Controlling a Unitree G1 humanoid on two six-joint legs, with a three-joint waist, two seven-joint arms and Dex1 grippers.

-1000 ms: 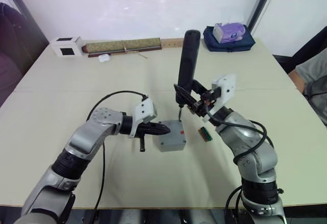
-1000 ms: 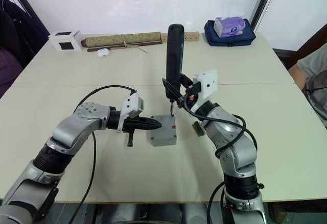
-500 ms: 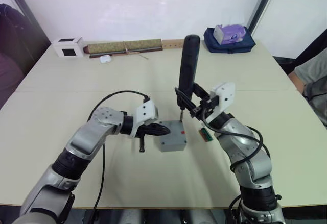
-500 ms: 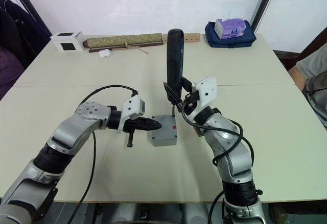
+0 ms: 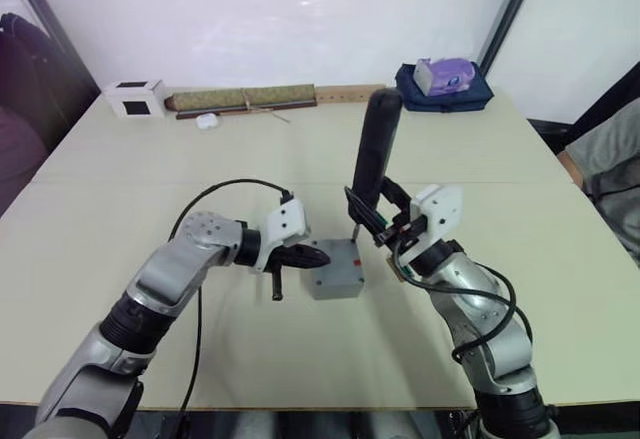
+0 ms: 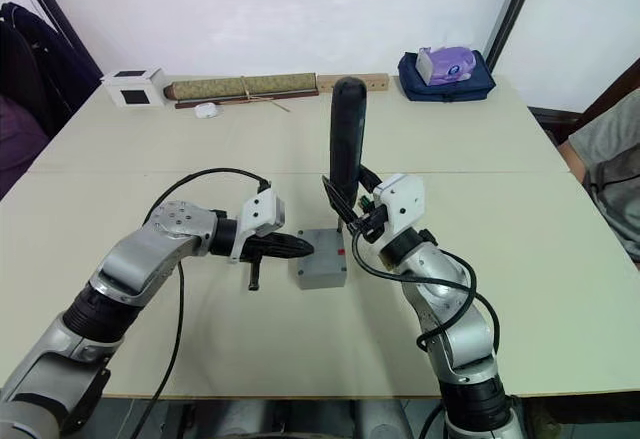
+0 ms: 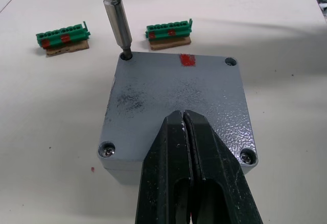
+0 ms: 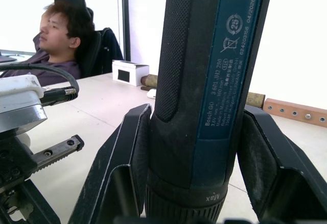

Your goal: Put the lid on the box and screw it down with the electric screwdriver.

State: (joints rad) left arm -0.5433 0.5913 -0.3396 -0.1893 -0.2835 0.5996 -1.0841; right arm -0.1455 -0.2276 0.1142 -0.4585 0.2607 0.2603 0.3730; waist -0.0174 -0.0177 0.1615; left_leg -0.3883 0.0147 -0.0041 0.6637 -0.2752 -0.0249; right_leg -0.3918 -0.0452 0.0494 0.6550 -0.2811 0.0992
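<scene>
The grey lid (image 7: pixel 179 94) sits on the grey box (image 6: pixel 322 277) at the table's middle, with a red mark on its top. Screws show in its two near corners. My left gripper (image 5: pixel 322 256) is shut, empty, its tips resting on the lid's middle. My right gripper (image 5: pixel 368 209) is shut on the black electric screwdriver (image 5: pixel 375 149), held upright just right of the box. The metal bit (image 7: pixel 117 15) stands in the hole at one far corner of the lid. In the right wrist view, the tool's body (image 8: pixel 204 71) sits between the two fingers.
Two small green circuit boards (image 7: pixel 62 32) (image 7: pixel 168 30) lie just beyond the box. At the table's far edge are a white cube (image 5: pixel 132 98), a rolled mat (image 5: pixel 240 97) and a blue bag (image 5: pixel 440 84). A person (image 5: pixel 610 159) sits at the right edge.
My right gripper has come down a little with the screwdriver, bringing the bit onto the lid's corner. The left gripper has stayed on the lid. The camera has shifted slightly.
</scene>
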